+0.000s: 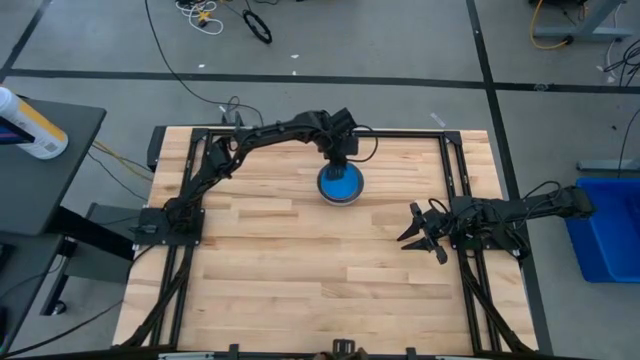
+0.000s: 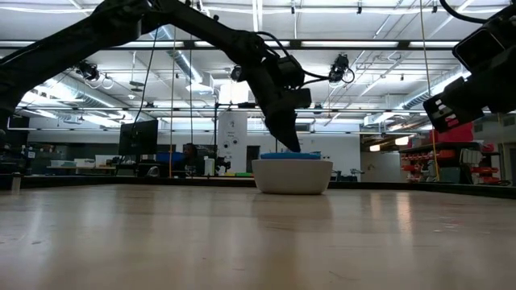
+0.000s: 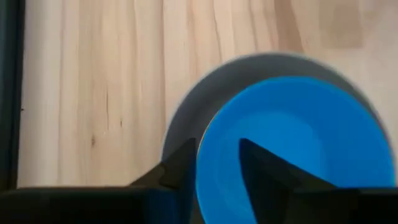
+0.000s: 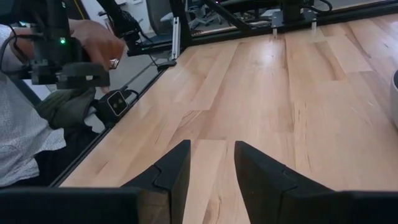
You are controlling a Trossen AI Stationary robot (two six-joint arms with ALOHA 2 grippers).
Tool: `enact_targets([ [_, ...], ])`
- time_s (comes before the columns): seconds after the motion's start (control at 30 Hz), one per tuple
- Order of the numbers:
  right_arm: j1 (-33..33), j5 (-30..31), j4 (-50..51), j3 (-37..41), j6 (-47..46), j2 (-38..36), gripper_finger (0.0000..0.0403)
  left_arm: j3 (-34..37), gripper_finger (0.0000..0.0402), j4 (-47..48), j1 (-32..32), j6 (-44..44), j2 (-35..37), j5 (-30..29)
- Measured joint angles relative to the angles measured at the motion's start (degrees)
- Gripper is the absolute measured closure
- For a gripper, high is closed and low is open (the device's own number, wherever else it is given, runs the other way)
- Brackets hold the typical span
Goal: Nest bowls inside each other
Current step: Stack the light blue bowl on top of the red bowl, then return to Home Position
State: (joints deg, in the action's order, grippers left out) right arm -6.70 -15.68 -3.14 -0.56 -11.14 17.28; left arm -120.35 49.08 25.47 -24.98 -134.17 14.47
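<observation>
High view | left claw [image 1: 340, 172] at twelve o'clock, fingers spread astride blue bowl's [image 1: 339, 184] rim, nested in grey bowl [image 3: 186, 106] | right claw [image 1: 418, 232] at three o'clock, spread, empty

A pale wooden worktop [image 1: 300, 270] sits on a grey floor [image 1: 400, 40] with loose cables [image 1: 255, 22]. A blue bin [image 1: 605, 228] stands beside it, and a person's sleeve [image 4: 22, 134] shows at one edge.
</observation>
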Motion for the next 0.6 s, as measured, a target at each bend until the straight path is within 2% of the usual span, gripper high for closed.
enact_targets([
  [0.1,0.0,0.0,0.0,0.0,0.0,0.0,0.0268,-1.1,0.0227,-0.6,0.0,0.6,0.0,-0.3],
  [0.2,0.0,0.0,0.0,0.0,0.0,0.0,0.0268,-2.0,0.0184,-0.1,0.0,0.6,0.0,-2.9],
  [0.33,0.0,0.0,0.0,0.0,0.0,0.0,0.0270,-7.0,0.0141,2.2,0.2,0.6,0.0,-5.7],
  [0.47,0.0,0.0,0.0,0.0,0.0,0.0,0.0268,-14.7,0.0117,5.7,0.2,1.5,0.0,-4.3],
  [0.6,0.0,0.0,0.0,0.0,0.4,0.0,0.0271,-11.3,0.0116,3.3,-0.6,2.5,6.5,-0.5],
])
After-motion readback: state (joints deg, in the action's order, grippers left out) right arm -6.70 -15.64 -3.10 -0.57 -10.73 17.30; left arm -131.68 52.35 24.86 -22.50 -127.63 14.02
